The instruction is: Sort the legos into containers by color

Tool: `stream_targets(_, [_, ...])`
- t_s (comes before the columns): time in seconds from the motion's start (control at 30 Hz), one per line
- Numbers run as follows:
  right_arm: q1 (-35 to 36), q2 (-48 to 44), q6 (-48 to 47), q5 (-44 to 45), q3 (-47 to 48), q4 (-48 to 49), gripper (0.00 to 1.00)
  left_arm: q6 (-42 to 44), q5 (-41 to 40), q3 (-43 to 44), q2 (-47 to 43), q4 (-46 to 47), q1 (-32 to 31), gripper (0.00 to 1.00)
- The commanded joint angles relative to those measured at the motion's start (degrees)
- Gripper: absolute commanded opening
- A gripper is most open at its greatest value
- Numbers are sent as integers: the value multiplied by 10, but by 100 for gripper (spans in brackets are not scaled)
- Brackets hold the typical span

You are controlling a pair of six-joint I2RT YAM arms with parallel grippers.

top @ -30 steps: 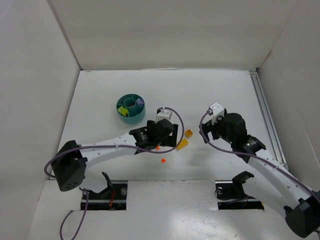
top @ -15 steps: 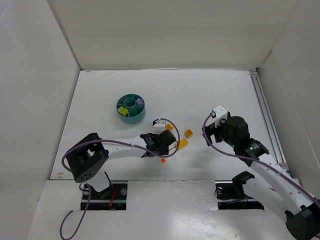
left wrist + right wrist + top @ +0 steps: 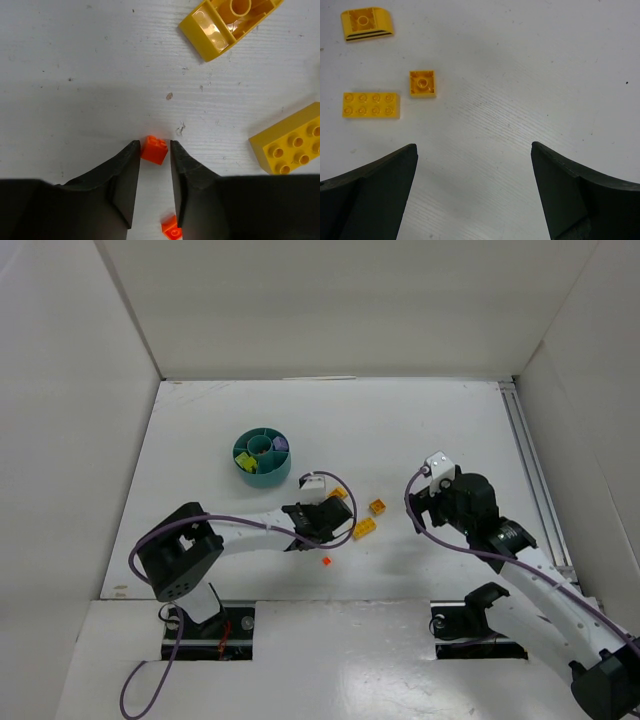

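Observation:
A tiny orange-red lego [image 3: 154,150] lies on the table between the fingertips of my left gripper [image 3: 155,145] [image 3: 314,533]. The jaws stand narrowly apart around it, with a sliver of gap on its right side. A second orange-red bit [image 3: 171,230] [image 3: 326,561] lies beside the right finger, nearer the wrist. Yellow legos lie to the right: a curved one [image 3: 227,25], a long studded one [image 3: 290,140] [image 3: 365,528] and a small square one [image 3: 377,506] [image 3: 422,83]. The teal dish [image 3: 262,478] holds yellow, green and purple bricks. My right gripper [image 3: 473,147] [image 3: 420,508] hangs wide open over bare table.
White walls enclose the table on the left, back and right. A metal rail [image 3: 530,470] runs along the right edge. The left arm's purple cable [image 3: 345,490] loops above the yellow legos.
My left gripper has come down toward the near left and narrowed its jaws around the orange-red lego. The right gripper shifted slightly toward me early on, then held still.

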Motion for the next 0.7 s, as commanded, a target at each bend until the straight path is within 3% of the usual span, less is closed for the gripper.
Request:
stream_targets(0.0, [-2,-3,-3,10,-3,11,99,-13,17,-22,8,-11,4,25])
stream_targets(0.2, [-2,8,-3,10,-3,11,99,-1,23,-22,3,-4,4,2])
stream_targets(0.4, [-2,2,-3,10,-3,11,99,53,-18,39,-37,-48,19,0])
stream_targets(0.53, [-2,-10,-3,21,9,17,99,134,-34,90,-102,-55,105,0])
stream_targets(0.67, [-8,-11,-8,40,21,17,99,238,27,113,-174,4,216,0])
